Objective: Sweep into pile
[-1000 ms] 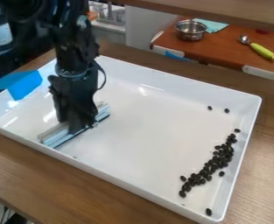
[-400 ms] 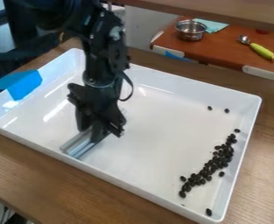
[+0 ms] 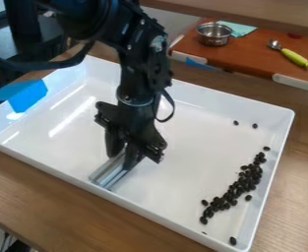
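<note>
The black gripper hangs low inside the white tray, left of its middle, shut on a pale grey sweeping bar. This bar lies low over the tray floor near the front wall, its upper part hidden behind the fingers. Dark beans form a slanting band along the right side of the tray, well to the right of the gripper. A few loose ones lie apart: two towards the back right, and one bean near the front right corner.
The white tray's raised rim surrounds the work area on a wooden table. Blue tape covers part of the left wall. Behind, a reddish-brown counter holds a metal pot and a scoop with a green handle.
The gripper has moved to the right and towards the front of the tray with the bar in it. The main band of beans looks almost unchanged.
</note>
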Available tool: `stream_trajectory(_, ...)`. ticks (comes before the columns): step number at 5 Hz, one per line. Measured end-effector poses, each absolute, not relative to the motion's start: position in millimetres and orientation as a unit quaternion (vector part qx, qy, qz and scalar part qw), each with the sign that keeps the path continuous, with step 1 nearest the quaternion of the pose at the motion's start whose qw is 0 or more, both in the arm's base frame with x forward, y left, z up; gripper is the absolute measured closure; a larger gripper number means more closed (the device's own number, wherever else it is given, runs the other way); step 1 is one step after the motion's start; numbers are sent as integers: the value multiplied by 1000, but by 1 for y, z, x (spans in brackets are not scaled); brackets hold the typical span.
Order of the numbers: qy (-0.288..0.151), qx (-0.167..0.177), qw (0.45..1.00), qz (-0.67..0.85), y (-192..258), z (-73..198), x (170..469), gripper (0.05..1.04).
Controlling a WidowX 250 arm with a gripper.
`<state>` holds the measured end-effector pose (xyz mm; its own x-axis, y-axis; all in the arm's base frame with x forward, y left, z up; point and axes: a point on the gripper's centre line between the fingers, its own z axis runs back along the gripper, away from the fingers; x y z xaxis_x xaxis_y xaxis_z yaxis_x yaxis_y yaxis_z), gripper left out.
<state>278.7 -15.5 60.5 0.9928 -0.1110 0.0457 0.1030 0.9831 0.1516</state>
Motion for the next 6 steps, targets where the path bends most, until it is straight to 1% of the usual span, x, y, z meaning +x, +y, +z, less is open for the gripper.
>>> stream_trajectory(1,-29,71,996,-48,-26,60,277,734)
stream_trajectory(3,-13,49,998,-35,-57,62,271,734)
stream_trajectory(6,5,24,1000,10,-95,67,282,734)
